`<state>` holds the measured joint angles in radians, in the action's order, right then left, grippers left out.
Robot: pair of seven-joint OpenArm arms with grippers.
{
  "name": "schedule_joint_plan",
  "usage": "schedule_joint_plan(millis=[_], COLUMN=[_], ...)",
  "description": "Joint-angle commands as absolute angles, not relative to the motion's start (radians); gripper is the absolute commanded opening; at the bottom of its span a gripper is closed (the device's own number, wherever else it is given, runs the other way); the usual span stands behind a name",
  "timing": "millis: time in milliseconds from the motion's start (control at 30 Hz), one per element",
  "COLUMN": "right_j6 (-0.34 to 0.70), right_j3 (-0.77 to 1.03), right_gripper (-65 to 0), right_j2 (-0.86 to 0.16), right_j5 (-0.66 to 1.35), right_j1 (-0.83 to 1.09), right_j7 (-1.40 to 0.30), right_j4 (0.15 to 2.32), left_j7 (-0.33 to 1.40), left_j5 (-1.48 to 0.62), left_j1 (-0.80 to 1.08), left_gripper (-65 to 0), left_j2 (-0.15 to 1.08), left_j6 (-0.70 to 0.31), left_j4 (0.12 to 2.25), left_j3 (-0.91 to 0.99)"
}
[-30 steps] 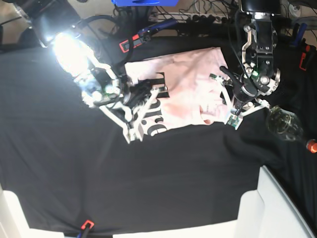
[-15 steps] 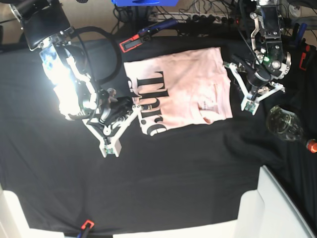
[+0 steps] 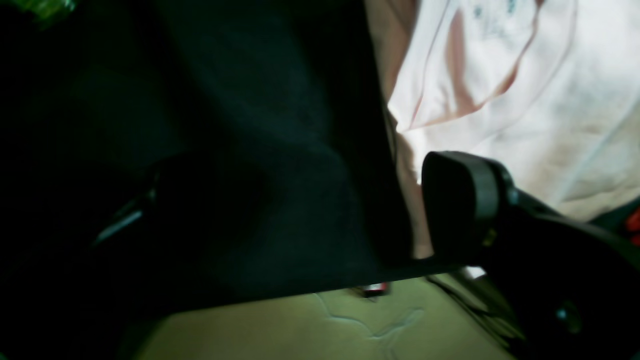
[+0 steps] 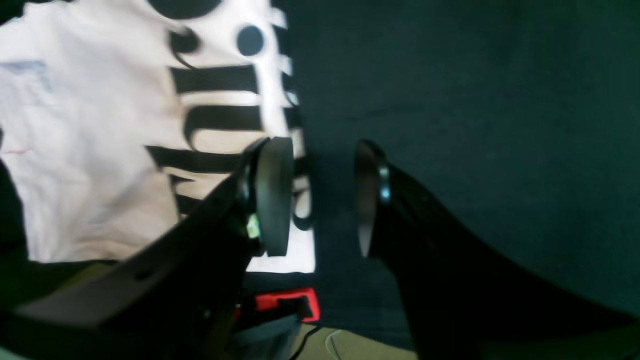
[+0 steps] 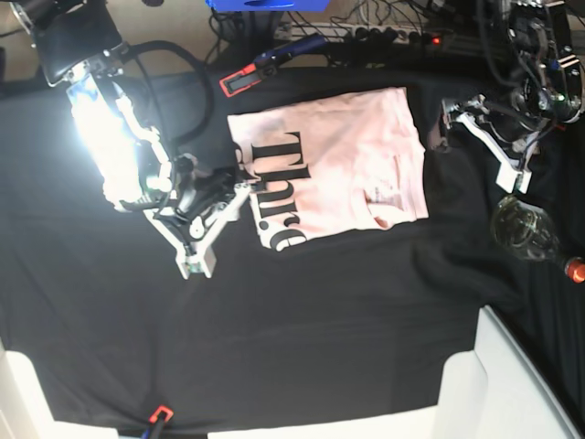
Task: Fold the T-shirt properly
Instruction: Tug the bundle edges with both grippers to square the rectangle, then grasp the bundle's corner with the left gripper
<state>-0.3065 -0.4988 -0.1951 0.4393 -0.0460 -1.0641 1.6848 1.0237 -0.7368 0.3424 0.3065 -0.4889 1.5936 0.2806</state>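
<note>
Both sets of jaws open, holding nothing. Right gripper just off the lettered edge of the shirt, left gripper just off the opposite edge. Shirt folded flat on black cloth, lettering up.

A big table is covered with a black cloth. A pink T-shirt with big black letters lies flat on the cloth near the far side, folded into a neat square shape. A clear glass bottle with a red cap lies on its side near one edge, and a small red clip sits on the cloth's near edge.
</note>
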Motion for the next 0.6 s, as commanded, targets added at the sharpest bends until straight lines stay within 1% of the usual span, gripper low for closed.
schedule_joint_plan(millis=[0, 100, 233, 433, 567], right_j6=[-0.305, -0.305, -0.305, -0.305, -0.305], right_j3=[-0.496, -0.499, -0.501, -0.501, -0.501], right_gripper=[-44.4, -44.4, -44.4, -44.5, -44.5], right_j2=[-0.200, -0.199, -0.199, -0.199, -0.200], right_j5=[0.433, 0.433, 0.433, 0.433, 0.433], right_j1=[-0.062, -0.062, -0.054, -0.048, -0.047], right_j7=[-1.050, -1.050, -1.050, -1.049, -1.049], right_j4=[1.704, 1.704, 1.704, 1.704, 1.704], left_j7=[1.013, 1.013, 1.015, 1.015, 1.015], left_j5=[-0.777, -0.786, -0.786, -0.786, -0.789], left_j1=[0.338, 0.309, 0.291, 0.209, 0.186], left_gripper=[-5.9, -8.6, -8.6, -8.6, -8.6], left_j2=[0.321, 0.318, 0.303, 0.257, 0.246], left_j6=[-0.522, -0.584, -0.639, -0.647, -0.647], left_j4=[1.584, 1.535, 1.486, 1.280, 1.239], left_j3=[0.282, 0.280, 0.229, 0.208, 0.208])
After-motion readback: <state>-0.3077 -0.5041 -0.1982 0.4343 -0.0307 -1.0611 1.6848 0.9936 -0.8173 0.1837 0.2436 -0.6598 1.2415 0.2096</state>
